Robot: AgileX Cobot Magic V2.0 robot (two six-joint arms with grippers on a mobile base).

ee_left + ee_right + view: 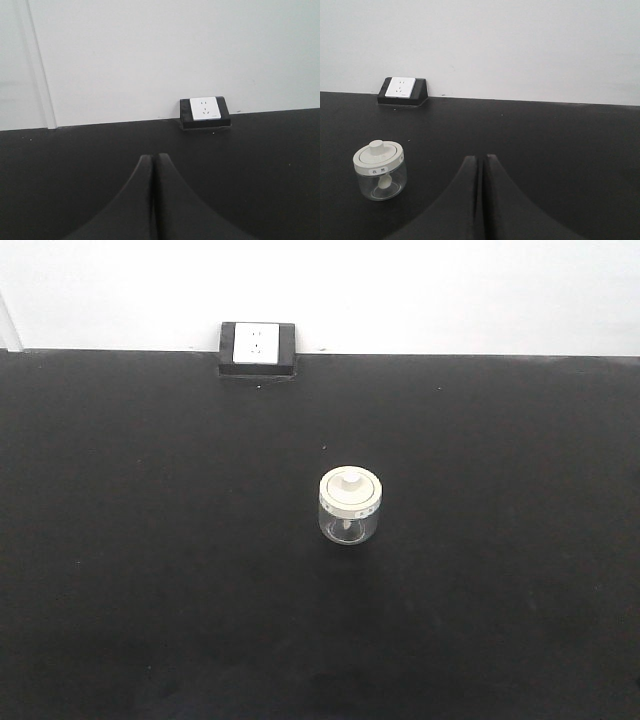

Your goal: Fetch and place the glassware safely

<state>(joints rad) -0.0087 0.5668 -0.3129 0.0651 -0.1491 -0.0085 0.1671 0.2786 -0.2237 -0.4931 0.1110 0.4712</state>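
Glassware for this task, a small squat clear glass jar [349, 510] with a cream-white round lid [350, 489] and a central knob [349, 478], stands upright near the middle of the matte black tabletop [150, 570]. From my remote station I see it in the front-facing view with bare table on every side and nothing touching it. In the right wrist view the same jar sits to the lower left; a small white label with dark characters [380, 171] shows on the lid's rim, and a pale piece [384, 183] is visible inside the glass below the lid, though I cannot tell what it is.

My right gripper [481, 162] appears at the bottom of its own view as two black fingers [502, 200] pressed together, only a thin seam between them, holding nothing and well apart from the jar. My left gripper [152, 159] looks the same in its view: black fingers [132, 200] closed tip to tip, nothing between them, above bare black table, with the jar out of its sight.

A white wall socket in a black wedge-shaped housing [257, 348] rests at the far edge of the table against the plain white wall [450, 290], well behind the jar.
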